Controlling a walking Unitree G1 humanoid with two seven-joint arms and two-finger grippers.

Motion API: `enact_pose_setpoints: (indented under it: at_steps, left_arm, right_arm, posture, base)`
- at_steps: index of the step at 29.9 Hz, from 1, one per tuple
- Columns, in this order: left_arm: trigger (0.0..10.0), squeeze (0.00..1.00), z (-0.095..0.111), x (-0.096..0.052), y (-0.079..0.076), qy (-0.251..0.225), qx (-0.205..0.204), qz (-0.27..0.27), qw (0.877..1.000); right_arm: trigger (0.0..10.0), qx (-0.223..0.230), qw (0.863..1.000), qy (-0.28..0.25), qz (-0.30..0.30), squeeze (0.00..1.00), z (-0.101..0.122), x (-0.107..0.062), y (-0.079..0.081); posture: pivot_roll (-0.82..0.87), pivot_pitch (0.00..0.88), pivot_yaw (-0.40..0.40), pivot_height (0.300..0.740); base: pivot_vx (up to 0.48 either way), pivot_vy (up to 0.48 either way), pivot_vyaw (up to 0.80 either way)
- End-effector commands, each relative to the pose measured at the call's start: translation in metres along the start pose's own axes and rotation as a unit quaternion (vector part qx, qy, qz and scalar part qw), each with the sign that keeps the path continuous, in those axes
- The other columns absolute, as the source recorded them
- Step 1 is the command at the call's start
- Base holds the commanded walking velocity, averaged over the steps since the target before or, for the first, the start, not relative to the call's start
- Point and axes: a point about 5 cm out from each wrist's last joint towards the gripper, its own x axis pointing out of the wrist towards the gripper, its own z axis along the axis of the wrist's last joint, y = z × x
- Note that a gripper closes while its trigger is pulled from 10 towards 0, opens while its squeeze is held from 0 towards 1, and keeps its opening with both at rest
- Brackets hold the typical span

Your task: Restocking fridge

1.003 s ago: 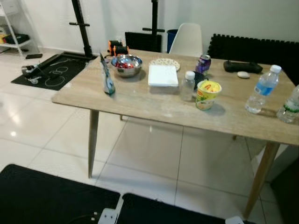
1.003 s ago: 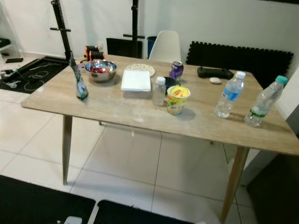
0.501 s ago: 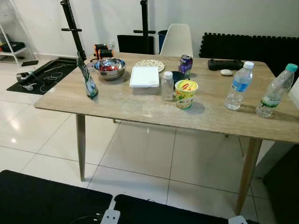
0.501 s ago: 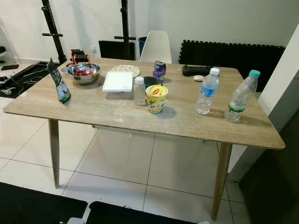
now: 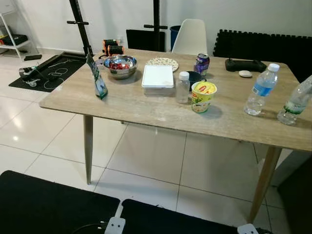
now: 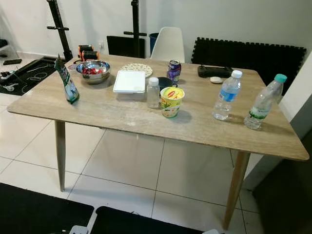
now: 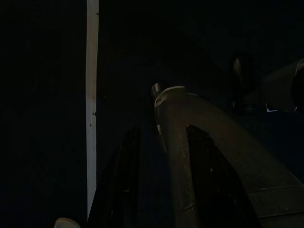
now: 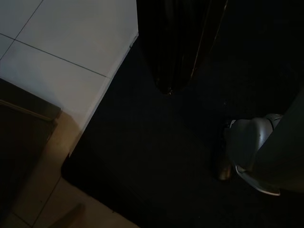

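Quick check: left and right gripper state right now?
Left gripper: hanging idle in the dark; open or shut cannot be told.
Right gripper: idle above the black mat, fingers together, holding nothing.

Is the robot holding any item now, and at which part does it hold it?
Nothing is held. The right pincer hangs over a black floor mat with nothing between its fingers, and the bottles and the cup stand untouched on the table.

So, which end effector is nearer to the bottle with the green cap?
Probably right. The right end effector and the left end effector both hang low over the black mat; the green-capped bottle stands at the table's right end.
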Motion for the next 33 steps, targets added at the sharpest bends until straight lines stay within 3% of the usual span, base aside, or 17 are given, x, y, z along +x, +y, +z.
enact_pose_setpoints:
  at_steps: [1, 26, 33]
  left_arm:
    - [10.0, 0.00, -0.002, -0.001, 0.004, 0.003, 0.011, 0.006, 1.000]
    - [10.0, 0.00, 0.008, -0.001, 0.014, -0.008, -0.005, 0.030, 1.000]
    - [10.0, 0.00, 0.007, -0.002, 0.019, -0.007, -0.013, 0.038, 0.999]
  right_arm:
    - [10.0, -0.004, 1.000, 0.004, -0.001, 0.00, -0.002, 0.000, 0.001]
    - [10.0, -0.017, 1.000, 0.010, -0.012, 0.00, -0.003, 0.000, -0.001]
    - [10.0, -0.021, 1.000, -0.012, -0.005, 0.00, 0.002, 0.000, -0.002]
  posture:
    - [-0.05, 0.000, -0.022, 0.740]
    - [-0.04, 0.000, -0.011, 0.740]
    - [-0.02, 0.000, -0.014, 0.740]
  base:
    - [0.000, 0.000, 0.00]
    - [0.000, 0.000, 0.00]
    - [0.000, 0.000, 0.00]
